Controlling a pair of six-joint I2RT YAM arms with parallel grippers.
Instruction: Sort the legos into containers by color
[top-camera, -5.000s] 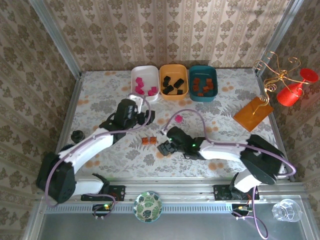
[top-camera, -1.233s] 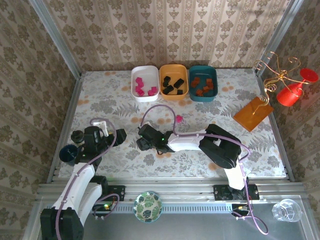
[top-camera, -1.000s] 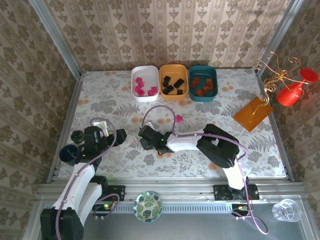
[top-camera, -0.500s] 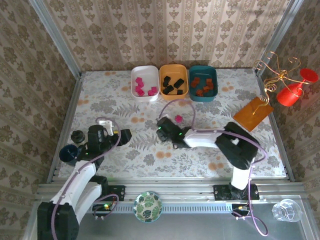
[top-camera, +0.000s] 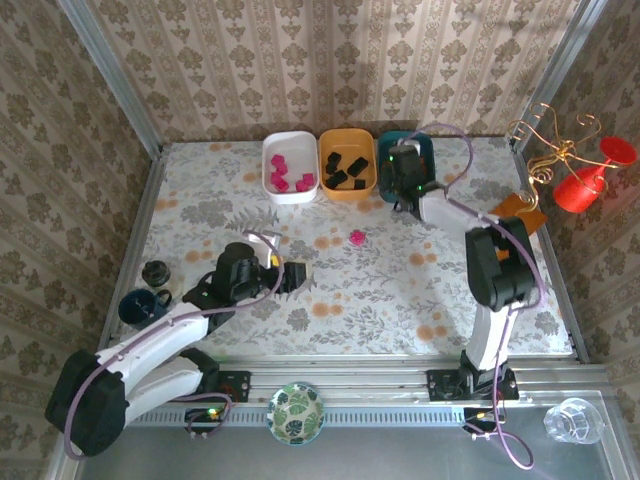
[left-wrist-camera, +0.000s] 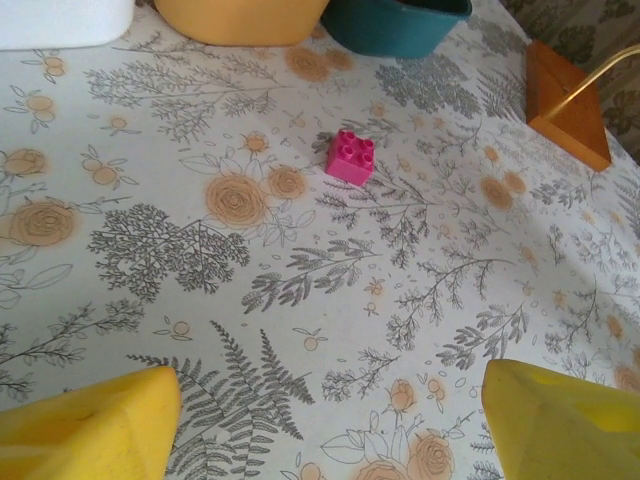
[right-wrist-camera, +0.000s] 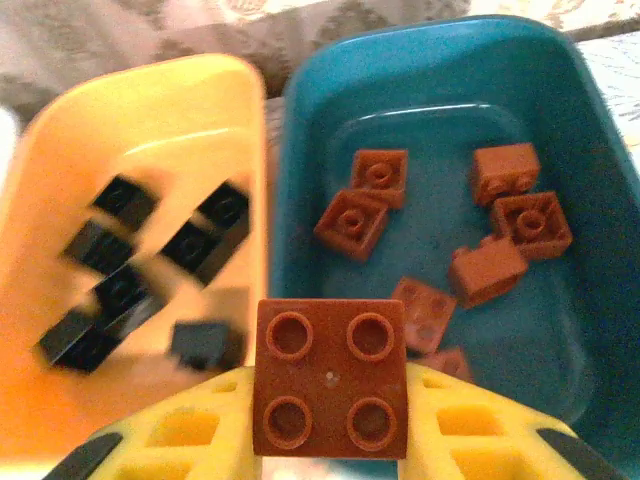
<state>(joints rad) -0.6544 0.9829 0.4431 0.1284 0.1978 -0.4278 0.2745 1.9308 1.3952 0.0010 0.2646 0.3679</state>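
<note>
The right fingers (right-wrist-camera: 480, 440) grasp a brown lego (right-wrist-camera: 330, 375) over the teal container (right-wrist-camera: 440, 130); next they should release it there.

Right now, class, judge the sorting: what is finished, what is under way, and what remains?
Done: pink bricks lie in the white tray, black ones in the orange-yellow tray, brown ones in the teal tray. In hand: the right jaws are shut on a brown brick at the teal tray. Left: one loose pink brick on the table.
</note>
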